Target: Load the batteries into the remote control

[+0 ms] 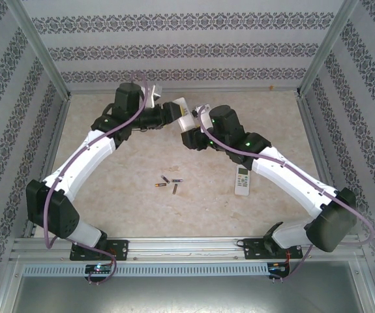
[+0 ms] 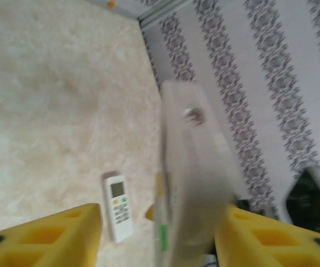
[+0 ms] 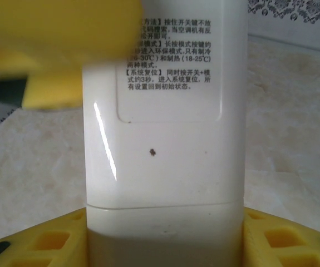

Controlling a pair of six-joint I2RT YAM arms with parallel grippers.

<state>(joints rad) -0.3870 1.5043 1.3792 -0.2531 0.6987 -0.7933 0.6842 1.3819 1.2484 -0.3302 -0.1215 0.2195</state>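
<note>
The batteries [image 1: 168,183] lie loose, clustered on the bench [image 1: 122,195]. The white remote [image 3: 165,156] is up in the air, back cover closed, right fingers [image 3: 48,242] clamped on its end. The left fingers [image 2: 54,233] straddle it, too blurry to tell grip. The second remote [image 1: 242,180] lies near the batteries.

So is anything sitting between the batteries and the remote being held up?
Nothing visible does. The batteries lie on bare table, with open surface between them and the held remote at the far centre. The second remote lies off to their right. The right end effector grips the held remote.
</note>
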